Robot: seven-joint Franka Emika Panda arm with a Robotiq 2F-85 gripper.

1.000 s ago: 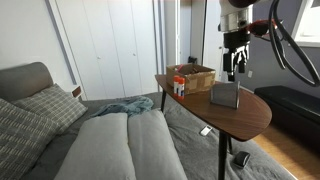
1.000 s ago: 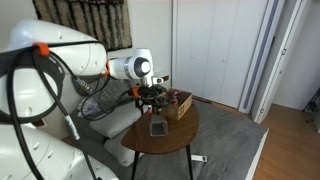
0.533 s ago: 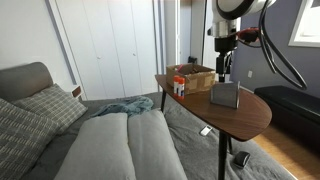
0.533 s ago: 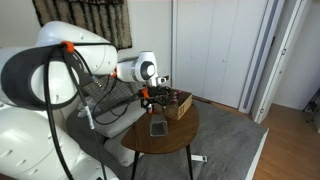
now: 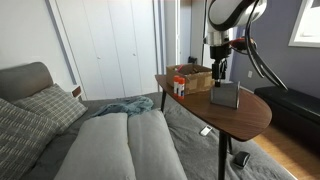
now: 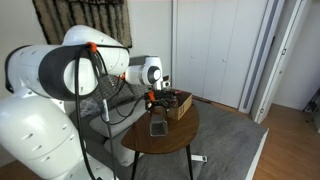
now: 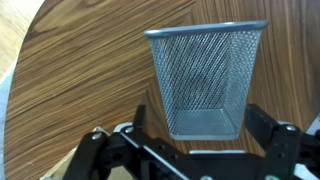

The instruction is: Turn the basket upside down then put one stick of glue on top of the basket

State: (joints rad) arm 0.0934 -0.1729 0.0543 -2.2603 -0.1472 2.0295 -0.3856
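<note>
Hovering just abv basket (image 7: 205,75) w/ hand (image 5: 220,76) spread

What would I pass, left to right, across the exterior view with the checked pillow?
Grey checked pillow → crumpled teal blanket → red-topped glue sticks → grey metal-mesh basket → dark low bench.

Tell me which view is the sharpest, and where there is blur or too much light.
Wrist view: sharpest, the basket mesh shows clearly, soft even light on the table. In an exterior view the window is washed out white. In an exterior view the near arm looks large and soft.
</note>
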